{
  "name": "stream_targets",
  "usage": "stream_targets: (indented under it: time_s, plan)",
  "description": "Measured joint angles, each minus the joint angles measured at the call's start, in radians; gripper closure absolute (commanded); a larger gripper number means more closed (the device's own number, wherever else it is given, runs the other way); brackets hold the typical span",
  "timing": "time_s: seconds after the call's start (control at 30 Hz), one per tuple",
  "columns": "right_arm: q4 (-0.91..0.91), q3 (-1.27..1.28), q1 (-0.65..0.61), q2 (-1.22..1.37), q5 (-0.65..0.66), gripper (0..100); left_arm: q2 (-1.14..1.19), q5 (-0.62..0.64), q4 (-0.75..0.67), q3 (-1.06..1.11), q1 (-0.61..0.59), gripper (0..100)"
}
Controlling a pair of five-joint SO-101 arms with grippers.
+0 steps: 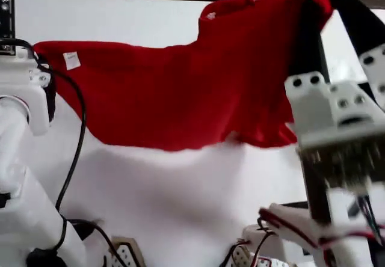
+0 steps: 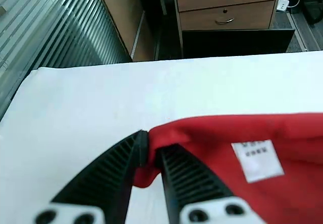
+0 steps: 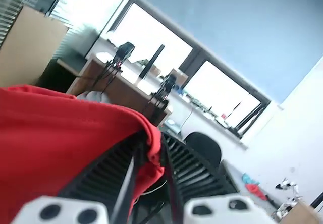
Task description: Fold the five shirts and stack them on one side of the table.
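Left pincer (image 2: pixel 151 146): closed on one corner of the red shirt (image 2: pixel 237 148), with cloth pinched between both black ribbed fingers (image 2: pixel 108 171); held low over the white table (image 2: pixel 101 93).
Right pincer (image 3: pixel 154 144): likewise clamped on a fold of the same shirt's edge, raised high, its wrist camera facing out into the room.
Red shirt, position: stretched between the two pincers and hanging as a broad sheet (image 1: pixel 198 86) above the table (image 1: pixel 180 207), higher at the right arm's end than at the left. Whether the lower hem touched the tabletop could not be told.
Red shirt, condition: opened out and unfolded, with a white label (image 1: pixel 71 60) near the left-held corner.
Progress, judged: early. This garment was at the lift-and-spread step, and no crease had yet been put in it.
Done, as far as shown: the shirt was picked up and held at two points.
Left to do, judged: lay it flat, fold it, and set it to one side of the table. The other shirts then need the same.
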Motion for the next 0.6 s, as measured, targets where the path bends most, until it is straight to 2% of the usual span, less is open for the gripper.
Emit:
stream_targets:
  time_s: [0.27,0.6]
  plan:
    - [0.000,-0.012,-0.002,-0.068,0.006,97.8,-0.098,0.000,0.000,0.000,-0.002,97]
    - [0.000,-0.009,-0.078,-0.071,0.006,97.8,-0.129,0.000,0.000,0.000,-0.003,97]
